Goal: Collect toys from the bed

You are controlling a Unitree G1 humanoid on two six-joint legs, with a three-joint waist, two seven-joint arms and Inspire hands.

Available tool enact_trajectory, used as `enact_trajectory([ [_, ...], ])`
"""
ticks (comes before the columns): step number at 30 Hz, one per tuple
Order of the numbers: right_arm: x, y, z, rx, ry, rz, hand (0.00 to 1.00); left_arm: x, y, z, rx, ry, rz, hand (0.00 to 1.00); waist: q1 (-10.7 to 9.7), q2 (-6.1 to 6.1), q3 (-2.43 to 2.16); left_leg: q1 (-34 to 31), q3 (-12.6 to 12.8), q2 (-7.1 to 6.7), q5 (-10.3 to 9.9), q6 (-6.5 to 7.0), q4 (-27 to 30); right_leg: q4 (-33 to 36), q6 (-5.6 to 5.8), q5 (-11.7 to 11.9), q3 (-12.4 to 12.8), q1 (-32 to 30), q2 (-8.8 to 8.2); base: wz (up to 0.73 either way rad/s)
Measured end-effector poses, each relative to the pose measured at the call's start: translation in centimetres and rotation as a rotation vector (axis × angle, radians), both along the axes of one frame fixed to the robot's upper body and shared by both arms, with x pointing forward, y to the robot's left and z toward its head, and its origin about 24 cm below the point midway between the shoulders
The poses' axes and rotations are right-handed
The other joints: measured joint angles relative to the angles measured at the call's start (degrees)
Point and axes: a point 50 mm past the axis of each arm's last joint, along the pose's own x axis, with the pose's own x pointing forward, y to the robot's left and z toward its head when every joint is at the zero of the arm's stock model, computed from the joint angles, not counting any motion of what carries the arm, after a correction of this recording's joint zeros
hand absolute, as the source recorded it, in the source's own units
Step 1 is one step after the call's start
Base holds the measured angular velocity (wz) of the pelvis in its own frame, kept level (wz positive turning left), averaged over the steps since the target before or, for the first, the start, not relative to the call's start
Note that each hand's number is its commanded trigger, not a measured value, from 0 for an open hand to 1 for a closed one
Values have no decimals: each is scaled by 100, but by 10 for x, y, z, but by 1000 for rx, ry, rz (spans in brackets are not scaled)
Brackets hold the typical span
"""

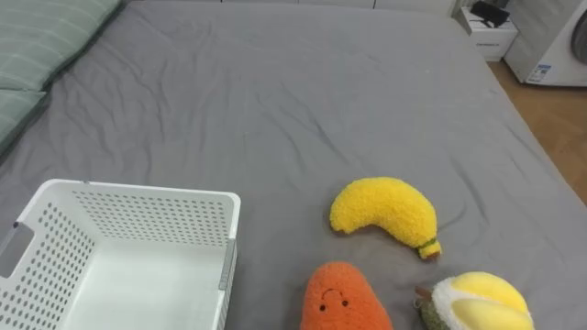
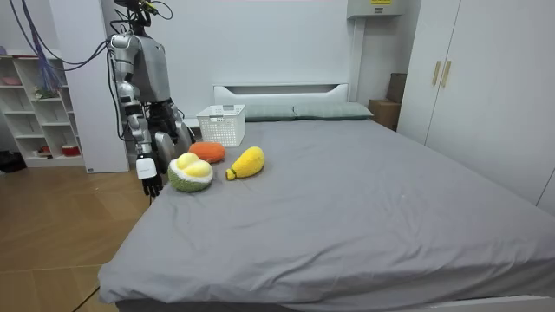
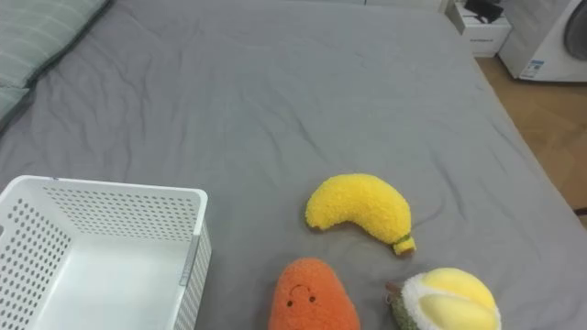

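Right hand (image 2: pixel 149 178) hangs beside grey bed (image 1: pixel 275 110); it is open. On bed: white perforated plastic basket (image 1: pixel 138 211), yellow plush banana (image 1: pixel 381 213), orange plush carrot (image 1: pixel 341 298), yellow-green plush fruit (image 1: pixel 481 301).

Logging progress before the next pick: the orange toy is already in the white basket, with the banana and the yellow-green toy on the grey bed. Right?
No: the orange toy lies on the bed, right of the white basket, as the left eye view shows. The banana and yellow-green toy are on the bed.
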Motion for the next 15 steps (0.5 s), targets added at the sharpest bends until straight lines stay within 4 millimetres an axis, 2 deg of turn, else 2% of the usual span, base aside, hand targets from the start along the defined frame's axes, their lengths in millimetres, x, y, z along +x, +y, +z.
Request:
enact_trajectory([
  [12, -1, 0, 0, 4, 0, -25, 0, 0, 0, 0, 0, -1, 3, 0, -11, 10, 3, 7, -4, 2, 0, 0, -1, 2, -2, 2, 3, 11, 1, 0],
  [15, -4, 1, -1, 15, 1, -58, 0, 1, 1, 0, 3, -3, 6, 0, -14, -24, 11, 8, -5, 1, 0, 0, -1, 2, -2, 2, 4, 13, 1, 0],
])
